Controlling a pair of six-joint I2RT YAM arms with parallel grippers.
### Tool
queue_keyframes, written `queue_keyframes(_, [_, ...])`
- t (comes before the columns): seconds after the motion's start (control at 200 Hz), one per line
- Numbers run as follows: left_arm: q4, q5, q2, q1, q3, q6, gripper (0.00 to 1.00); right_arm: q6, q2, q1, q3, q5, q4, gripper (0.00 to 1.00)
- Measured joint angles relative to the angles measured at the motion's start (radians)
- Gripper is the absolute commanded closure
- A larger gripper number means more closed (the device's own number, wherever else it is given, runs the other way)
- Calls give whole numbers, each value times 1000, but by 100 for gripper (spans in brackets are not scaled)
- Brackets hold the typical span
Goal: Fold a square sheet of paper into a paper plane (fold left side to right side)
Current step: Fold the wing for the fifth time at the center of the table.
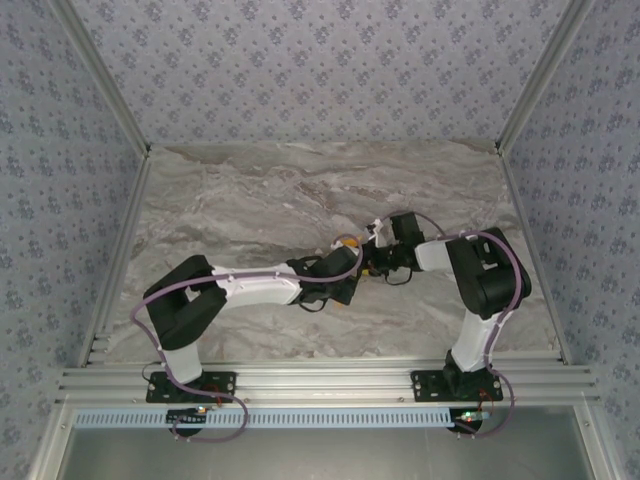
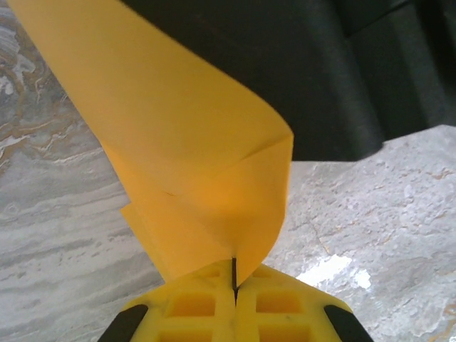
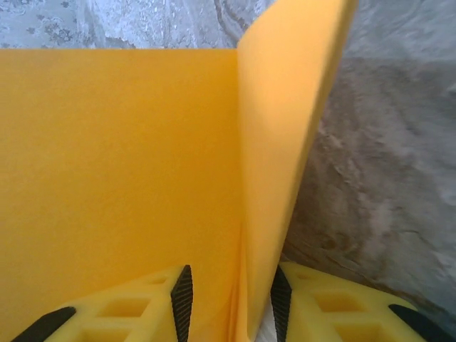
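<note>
The square sheet of paper (image 2: pixel 192 142) is orange-yellow and bent into a raised fold with a crease. My left gripper (image 2: pixel 234 285) is shut on its lower corner, the yellow fingers pressed together with the paper edge pinched in the seam. In the right wrist view the paper (image 3: pixel 121 178) stands as a wide flap on the left and a narrower folded flap rising in the middle. My right gripper (image 3: pixel 231 299) stands open around that fold, its black pads (image 3: pixel 182 299) apart from the paper. In the top view both grippers meet mid-table at a sliver of the paper (image 1: pixel 347 243).
The marble table (image 1: pixel 250 190) is bordered by aluminium rails (image 1: pixel 320 380) at the near edge and patterned walls on three sides. The right arm's dark body (image 2: pixel 320 71) hangs just beyond the paper in the left wrist view.
</note>
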Motion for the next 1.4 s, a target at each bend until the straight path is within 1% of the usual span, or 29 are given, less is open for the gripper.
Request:
queue_keyframes(0.185, [16, 41, 0, 18, -1, -11, 100, -33, -29, -44, -1, 16, -56, 53])
queue_keyframes(0.425, [34, 89, 28, 26, -1, -25, 100, -79, -53, -93, -1, 36, -127, 54])
queue_keyframes(0.65, [51, 143, 55, 42, -1, -33, 100, -109, -115, -158, -37, 87, -197, 57])
queue_keyframes(0.854, [99, 229, 66, 74, -1, -49, 100, -125, -193, -166, -90, 108, -227, 58])
queue_keyframes(0.944, [133, 275, 71, 93, -1, -63, 100, -123, -235, -167, -129, 105, -212, 58])
queue_keyframes(1.029, [166, 319, 79, 110, -2, -79, 100, -101, -260, -167, -175, 86, -160, 57])
queue_keyframes(1.204, [224, 396, 93, 139, -6, -109, 100, -47, -263, -145, -239, 60, -51, 55])
queue_keyframes(1.399, [267, 455, 119, 149, -6, -139, 100, 13, -263, -124, -260, 48, 57, 53])
